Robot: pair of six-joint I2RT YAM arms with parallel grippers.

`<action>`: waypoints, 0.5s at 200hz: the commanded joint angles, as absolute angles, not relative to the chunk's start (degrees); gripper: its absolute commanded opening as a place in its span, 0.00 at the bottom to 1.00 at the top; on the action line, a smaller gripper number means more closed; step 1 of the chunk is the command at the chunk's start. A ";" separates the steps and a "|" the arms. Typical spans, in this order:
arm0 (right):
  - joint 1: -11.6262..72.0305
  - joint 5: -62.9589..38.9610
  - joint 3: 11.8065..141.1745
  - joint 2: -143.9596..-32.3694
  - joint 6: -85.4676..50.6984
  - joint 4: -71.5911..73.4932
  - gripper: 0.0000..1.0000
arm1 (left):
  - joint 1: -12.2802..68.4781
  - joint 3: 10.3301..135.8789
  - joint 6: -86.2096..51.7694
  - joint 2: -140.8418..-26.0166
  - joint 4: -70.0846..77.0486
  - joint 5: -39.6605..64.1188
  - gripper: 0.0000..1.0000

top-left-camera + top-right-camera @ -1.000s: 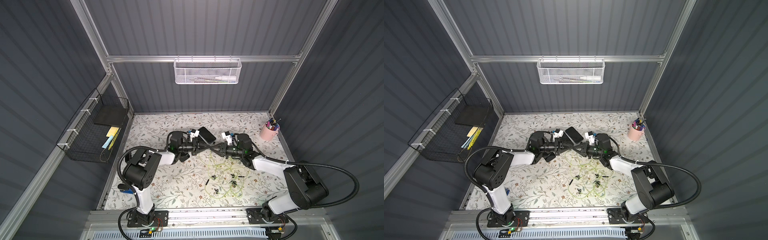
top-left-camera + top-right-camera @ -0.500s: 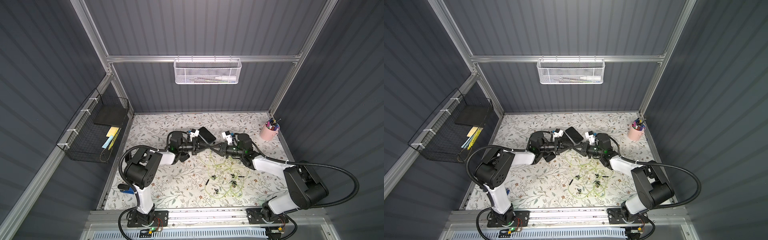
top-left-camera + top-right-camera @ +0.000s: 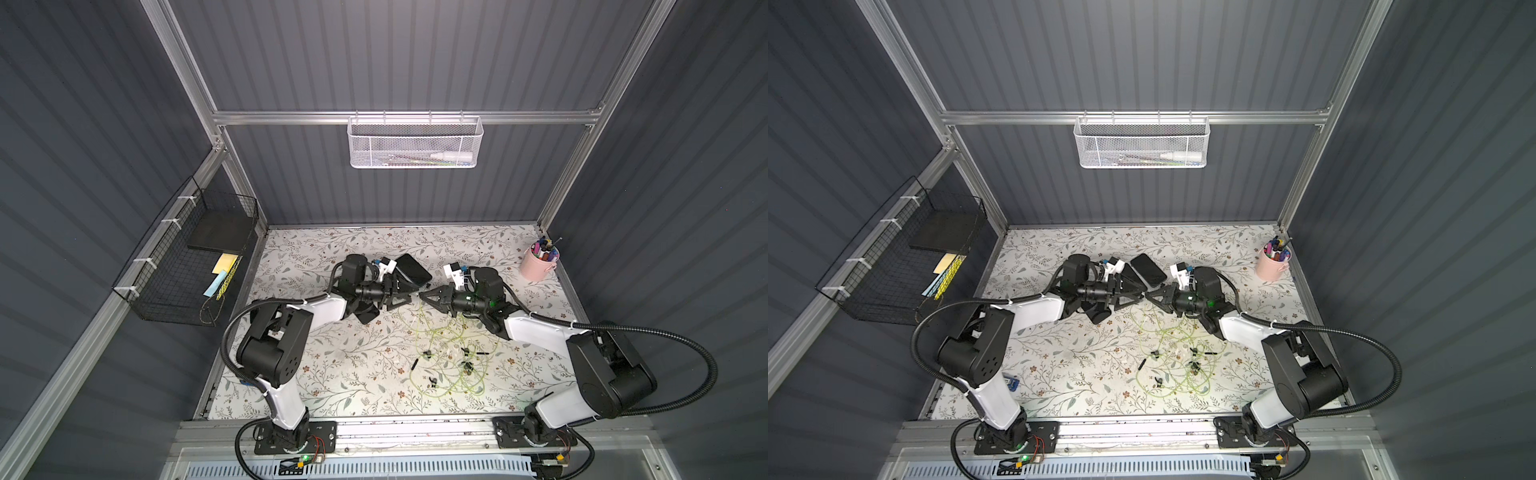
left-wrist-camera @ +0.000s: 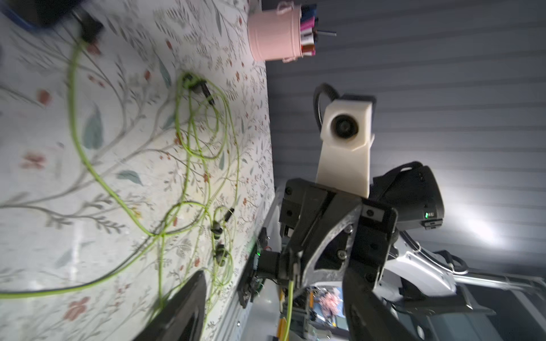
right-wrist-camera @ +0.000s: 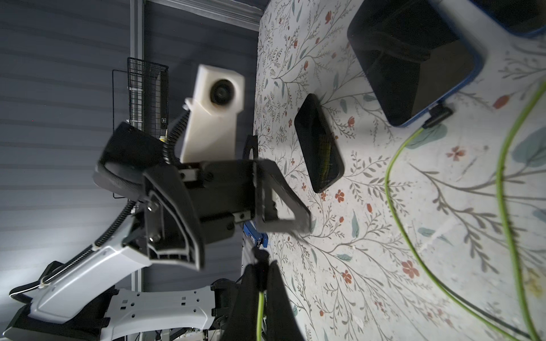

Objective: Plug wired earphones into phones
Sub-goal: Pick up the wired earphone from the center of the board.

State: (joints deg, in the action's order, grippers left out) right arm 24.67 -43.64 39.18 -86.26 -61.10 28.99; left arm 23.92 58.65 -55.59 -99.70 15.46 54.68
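1. Right gripper (image 3: 423, 296): fingers pinched shut on 1 earphone cable (image 5: 260, 298), just behind its black plug (image 5: 260, 254). It's held up off the desk (image 3: 332, 374).
2. Left gripper (image 3: 405, 297): fingers spread wide with nothing between them, tips just across from the right gripper.
3. Wired earphones (image 3: 451, 357): the rest is a loose yellow-green tangle on the desk, near the right arm.
4. Phones: a blue-edged phone (image 5: 413, 59) lies flat with another plug (image 5: 437, 113) at its edge (looks plugged in). A 2nd phone (image 5: 319, 144) lies flat near it with no cable.
5. Containers:
   - The pink cup (image 3: 538, 268) in the back right corner is stuffed with markers.
   - The white mesh basket (image 3: 415, 143) on the back rail holds a white tube and some pen-like bits.
   - The black wire basket (image 3: 183, 270) on the left wall holds a black slab (image 3: 220, 230) and yellow notes (image 3: 226, 262).
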 commanded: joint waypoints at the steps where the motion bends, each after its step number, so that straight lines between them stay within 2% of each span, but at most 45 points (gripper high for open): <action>1: 24.66 -41.52 39.58 -83.38 -54.70 19.19 0.01 | 20.42 66.15 -41.10 -96.37 -18.96 38.41 0.74; 28: 25.60 -35.47 43.10 -79.70 -44.68 1.60 0.01 | 19.60 71.38 -40.74 -97.59 -33.11 19.55 0.73; 52: 25.77 -34.88 42.99 -77.32 -42.01 -2.25 0.01 | 20.39 69.23 -43.78 -97.06 -24.56 24.89 0.65; 69: 25.83 -35.35 42.87 -77.12 -41.70 -2.72 0.01 | 21.68 69.10 -43.97 -97.37 -24.79 23.67 0.62; 89: 25.83 -35.21 44.03 -77.56 -39.59 -5.36 0.01 | 21.71 70.52 -39.01 -97.29 -33.51 16.66 0.64; 100: 25.83 -36.68 43.80 -77.94 -39.92 -3.64 0.01 | 22.09 69.27 -40.30 -95.61 -29.70 20.06 0.70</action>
